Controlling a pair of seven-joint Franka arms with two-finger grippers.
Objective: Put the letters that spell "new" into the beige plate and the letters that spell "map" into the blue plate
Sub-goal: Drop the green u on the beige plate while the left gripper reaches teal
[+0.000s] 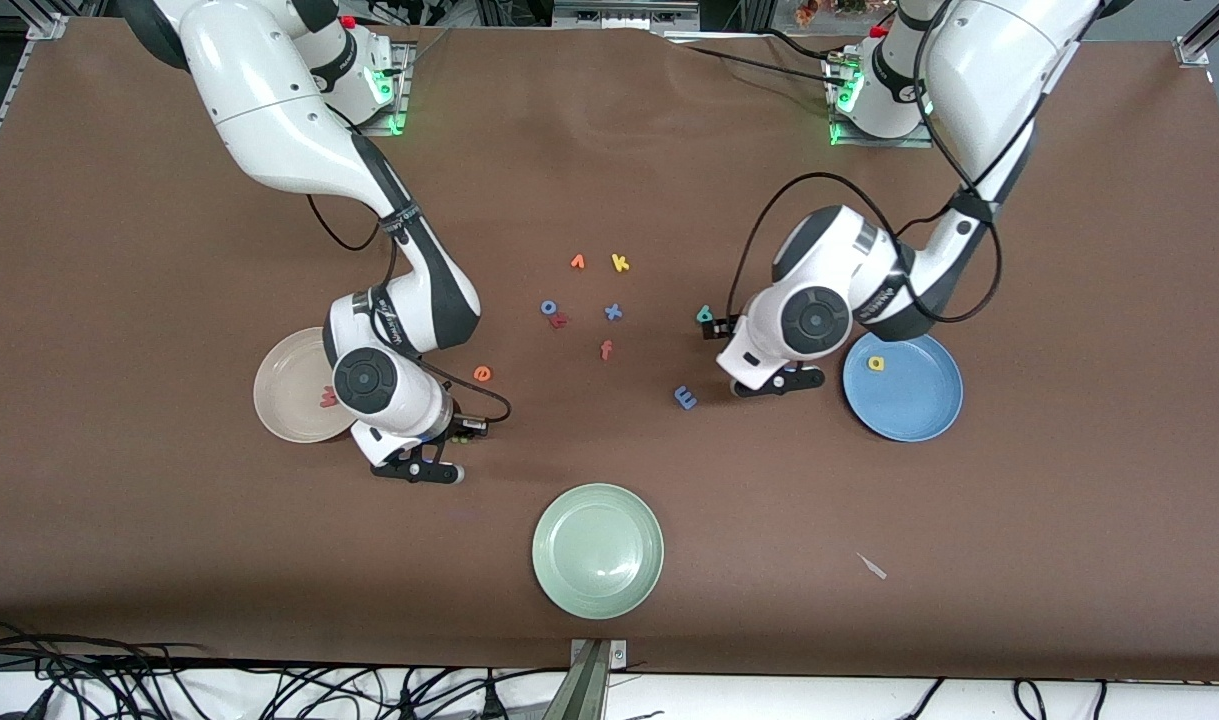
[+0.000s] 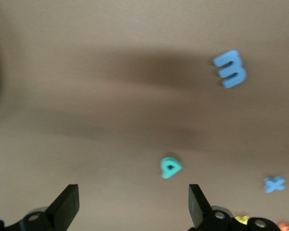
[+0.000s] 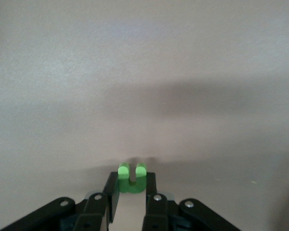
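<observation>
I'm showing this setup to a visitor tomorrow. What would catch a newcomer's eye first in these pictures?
Probably the right gripper, shut on the green "n" beside the beige plate, which holds the salmon-red "w". Next, the open left gripper between the blue "m" and the blue plate, which holds the yellow "a". Loose letters dot the table's middle.

I work in what looks like a robotics lab. My two white arms (image 1: 299, 130) are bolted to metal base plates (image 1: 874, 135) lit by green status lights, over a table (image 1: 119, 250) covered in plain brown sheeting. Aluminium framing (image 1: 1204, 35) stands at the corners, and loose black cables (image 1: 169, 685) tangle along the table's edge nearest the front camera.
</observation>
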